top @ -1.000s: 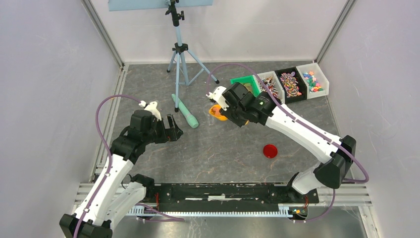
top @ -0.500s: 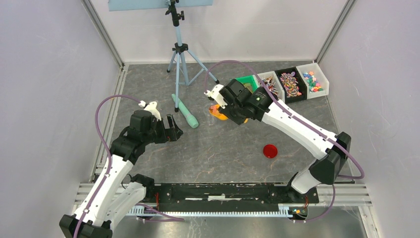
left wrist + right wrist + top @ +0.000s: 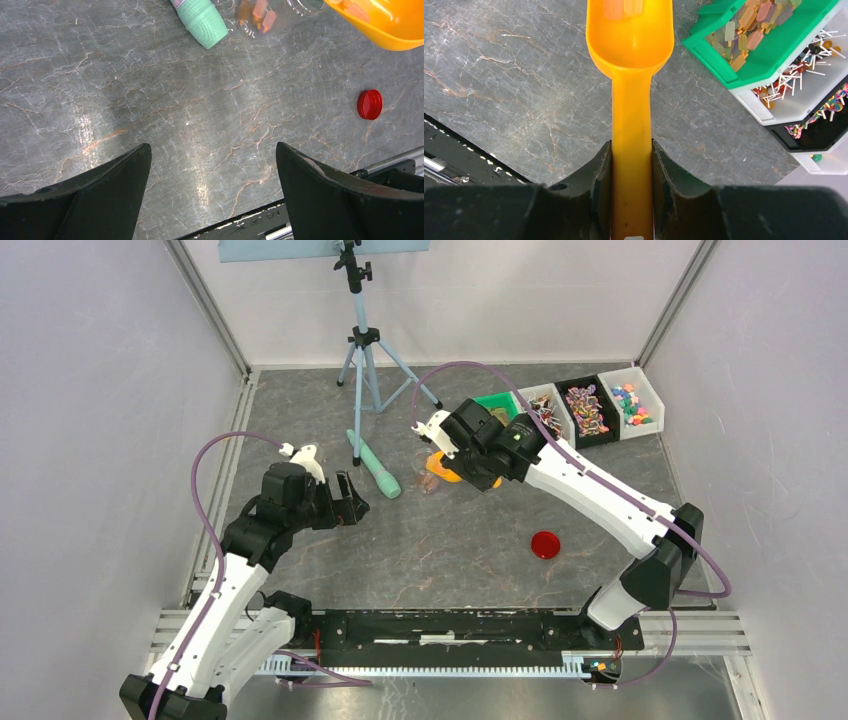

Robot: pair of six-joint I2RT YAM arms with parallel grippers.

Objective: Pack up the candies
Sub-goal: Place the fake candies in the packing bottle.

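My right gripper (image 3: 631,165) is shut on the handle of an orange scoop (image 3: 630,45), with a few candies (image 3: 624,7) at the far end of its bowl. In the top view the right gripper (image 3: 460,464) holds the scoop (image 3: 440,470) over a clear container (image 3: 430,484). In the left wrist view this container (image 3: 270,12) lies on the floor with pink and brown candies (image 3: 260,11) inside, under the scoop's edge (image 3: 390,25). More candies (image 3: 751,22) fill the green bin (image 3: 784,55). My left gripper (image 3: 212,165) is open and empty, and in the top view it (image 3: 350,498) is left of the container.
A mint-green ribbed tube (image 3: 373,465) lies left of the container. A red round lid (image 3: 544,544) lies on the floor nearer the front. Bins of lollipops and sweets (image 3: 588,408) stand at the back right beside the green bin (image 3: 497,404). A tripod (image 3: 362,350) stands at the back.
My right arm has shifted the scoop slightly left and back. Pinkish candies now show in the clear container below it. The left arm has not moved.
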